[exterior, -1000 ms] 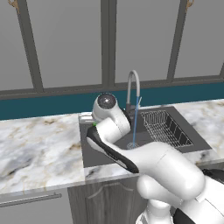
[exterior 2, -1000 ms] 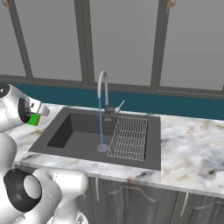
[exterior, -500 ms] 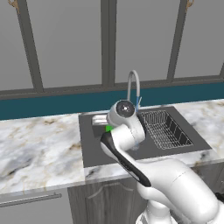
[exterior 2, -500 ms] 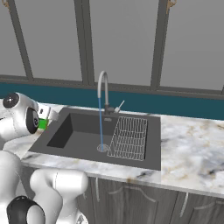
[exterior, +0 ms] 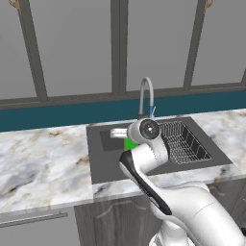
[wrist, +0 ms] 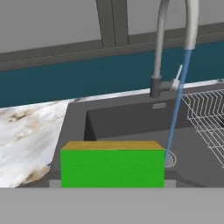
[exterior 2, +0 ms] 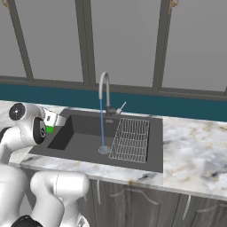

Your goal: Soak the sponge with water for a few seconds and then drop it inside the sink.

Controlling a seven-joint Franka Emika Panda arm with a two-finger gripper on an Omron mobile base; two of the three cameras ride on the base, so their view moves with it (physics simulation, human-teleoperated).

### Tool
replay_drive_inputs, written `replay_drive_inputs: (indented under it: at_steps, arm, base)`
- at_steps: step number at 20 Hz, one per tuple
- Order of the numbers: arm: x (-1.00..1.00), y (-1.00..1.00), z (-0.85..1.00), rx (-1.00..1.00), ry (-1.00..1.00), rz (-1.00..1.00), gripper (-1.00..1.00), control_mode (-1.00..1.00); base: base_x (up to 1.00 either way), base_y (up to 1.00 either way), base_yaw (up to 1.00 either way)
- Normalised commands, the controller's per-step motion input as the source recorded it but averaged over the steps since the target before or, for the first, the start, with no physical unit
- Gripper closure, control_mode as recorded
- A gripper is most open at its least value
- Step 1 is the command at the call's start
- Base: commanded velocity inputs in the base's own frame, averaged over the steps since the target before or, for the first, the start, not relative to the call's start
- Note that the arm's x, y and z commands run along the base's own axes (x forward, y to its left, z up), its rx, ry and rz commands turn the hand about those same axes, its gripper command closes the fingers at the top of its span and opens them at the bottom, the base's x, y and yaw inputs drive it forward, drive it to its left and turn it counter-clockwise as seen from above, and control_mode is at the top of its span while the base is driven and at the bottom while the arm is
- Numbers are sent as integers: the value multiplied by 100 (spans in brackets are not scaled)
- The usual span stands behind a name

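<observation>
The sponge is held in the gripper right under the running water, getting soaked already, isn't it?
Not quite. The gripper does hold the sponge and the water is running, but the sponge is not under it. In the right base view the sponge sits at the sink's left edge, well to the side of the stream, which falls straight to the drain.

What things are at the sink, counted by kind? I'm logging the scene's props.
Sponge: 1
Faucet: 1
Water stream: 1
Wire rack: 1
Sink: 1
Drain: 1
Total: 6
</observation>
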Motion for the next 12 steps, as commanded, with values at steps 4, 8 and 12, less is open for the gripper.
replay_drive_inputs:
  at_steps: [4,8,12]
  arm:
    - [0,-18,0,0,-10,-13,100,-100]
    - [0,-12,0,0,-2,-18,100,-100]
    - [0,-8,0,0,0,-18,100,-100]
  base:
    - [0,0,0]
    - [0,0,0]
    - [0,0,0]
